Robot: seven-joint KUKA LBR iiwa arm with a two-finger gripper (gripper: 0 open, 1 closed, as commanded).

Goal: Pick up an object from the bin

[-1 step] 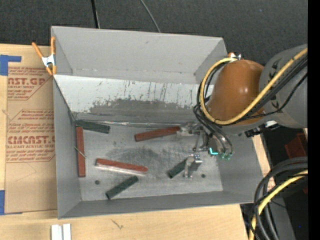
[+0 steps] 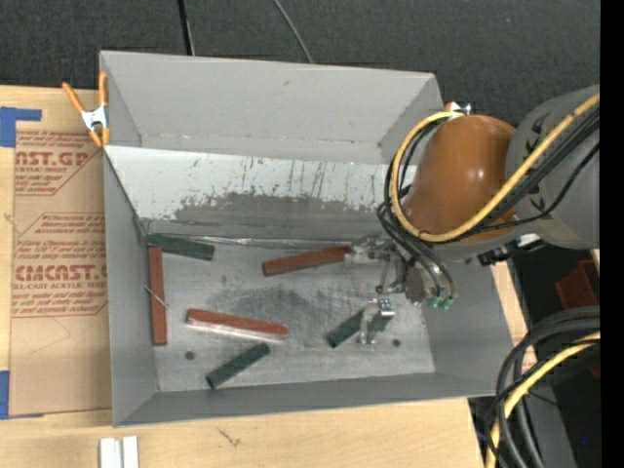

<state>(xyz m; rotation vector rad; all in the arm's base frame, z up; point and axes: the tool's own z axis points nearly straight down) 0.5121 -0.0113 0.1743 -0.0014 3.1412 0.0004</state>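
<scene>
My gripper (image 2: pixel 371 328) hangs low over the right part of the bin floor, under the orange wrist cover. A short dark green stick (image 2: pixel 342 335) lies slanted on the floor, its right end right beside the gripper's tip; I cannot tell whether they touch. A red-brown stick (image 2: pixel 304 260) lies just up and to the left of the gripper, its right end near the wrist.
Further left on the floor lie a red stick on a clear strip (image 2: pixel 237 324), a dark green stick (image 2: pixel 237 365) near the front wall, another dark green stick (image 2: pixel 181 250) at the back left, and an upright red stick (image 2: pixel 156 296) along the left wall.
</scene>
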